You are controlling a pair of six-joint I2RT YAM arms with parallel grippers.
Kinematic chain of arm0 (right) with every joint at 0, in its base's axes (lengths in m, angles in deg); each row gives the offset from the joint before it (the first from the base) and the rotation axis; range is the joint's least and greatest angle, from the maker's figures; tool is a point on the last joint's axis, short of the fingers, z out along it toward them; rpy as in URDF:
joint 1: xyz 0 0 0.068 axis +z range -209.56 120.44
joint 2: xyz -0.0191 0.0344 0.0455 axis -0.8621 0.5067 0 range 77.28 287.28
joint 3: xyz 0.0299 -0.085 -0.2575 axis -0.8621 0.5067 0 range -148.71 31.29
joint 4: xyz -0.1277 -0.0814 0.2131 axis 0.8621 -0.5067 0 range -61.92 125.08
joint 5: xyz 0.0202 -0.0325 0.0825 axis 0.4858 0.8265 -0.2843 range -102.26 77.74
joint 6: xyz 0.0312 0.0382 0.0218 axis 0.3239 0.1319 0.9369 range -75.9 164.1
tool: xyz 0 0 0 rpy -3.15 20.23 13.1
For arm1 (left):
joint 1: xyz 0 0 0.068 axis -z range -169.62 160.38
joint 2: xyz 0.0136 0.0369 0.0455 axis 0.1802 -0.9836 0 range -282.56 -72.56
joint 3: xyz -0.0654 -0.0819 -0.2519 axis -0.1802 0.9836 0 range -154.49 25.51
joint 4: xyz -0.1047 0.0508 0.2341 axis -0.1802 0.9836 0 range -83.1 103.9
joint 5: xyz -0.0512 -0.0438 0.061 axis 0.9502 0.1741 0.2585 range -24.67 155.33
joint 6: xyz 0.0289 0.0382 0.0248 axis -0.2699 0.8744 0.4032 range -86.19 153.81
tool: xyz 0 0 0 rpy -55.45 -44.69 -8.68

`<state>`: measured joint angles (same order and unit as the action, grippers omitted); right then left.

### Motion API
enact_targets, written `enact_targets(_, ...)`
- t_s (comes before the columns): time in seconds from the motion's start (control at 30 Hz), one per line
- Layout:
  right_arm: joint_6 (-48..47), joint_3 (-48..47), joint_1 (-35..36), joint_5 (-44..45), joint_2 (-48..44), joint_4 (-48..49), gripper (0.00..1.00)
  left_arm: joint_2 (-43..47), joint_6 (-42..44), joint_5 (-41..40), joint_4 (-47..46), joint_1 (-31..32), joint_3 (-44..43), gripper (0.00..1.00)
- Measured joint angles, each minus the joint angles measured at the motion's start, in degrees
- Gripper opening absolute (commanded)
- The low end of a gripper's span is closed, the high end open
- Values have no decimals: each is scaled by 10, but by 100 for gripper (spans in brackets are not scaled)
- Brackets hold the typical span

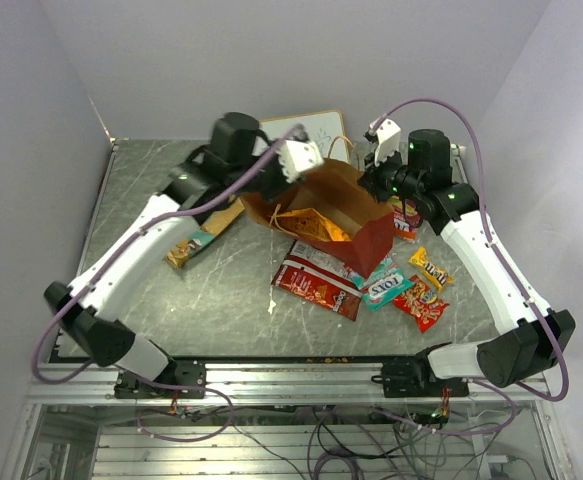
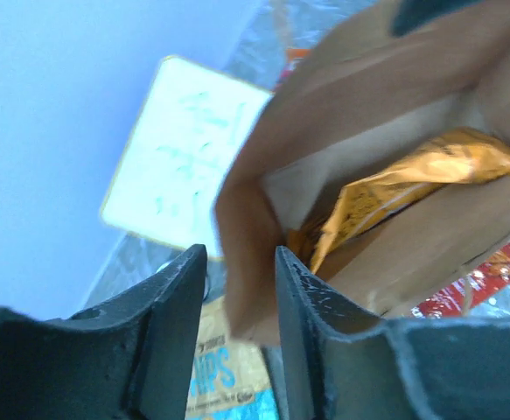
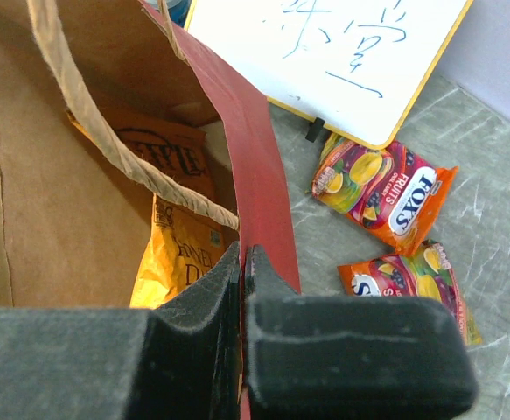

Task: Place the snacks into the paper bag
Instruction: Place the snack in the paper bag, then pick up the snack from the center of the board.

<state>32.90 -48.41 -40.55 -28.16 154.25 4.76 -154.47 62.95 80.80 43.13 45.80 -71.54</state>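
I see one chip packet [image 1: 189, 248] lying on the table [image 1: 231, 290] beneath the left arm. Left gripper [image 2: 239, 255]: jaws apart, moving above the paper bag [image 1: 369, 240]. An orange packet [image 2: 412, 175] lies inside the bag. Right gripper [image 3: 242, 258]: jaws clamped together on the bag's red wall. The red chip bag [image 1: 316, 282] and a teal packet [image 1: 383, 287] lie just in front of the bag.

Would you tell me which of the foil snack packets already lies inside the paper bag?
The orange-yellow foil packet: it alone lies inside the red paper bag; the other packets lie outside it.
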Motion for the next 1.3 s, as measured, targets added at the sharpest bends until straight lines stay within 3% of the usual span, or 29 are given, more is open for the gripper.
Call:
enact_targets(0.27,0,0,-8,-5,-5,-1,0,102,-87,-27,-22,-155,68,57)
enact_targets(0.57,1,0,-14,-24,-15,-7,0,95,-110,-60,-22,-285,220,61)
enact_targets(0.7,1,0,-16,-30,-16,-9,0,77,-99,-65,-22,-292,274,63)
enact_targets(1.03,5,1,-22,-42,-18,-8,0,-21,-57,-87,-57,-292,339,90)
enact_targets(1.3,8,4,-26,-46,-20,-8,0,-97,-40,-110,-81,-274,346,92)
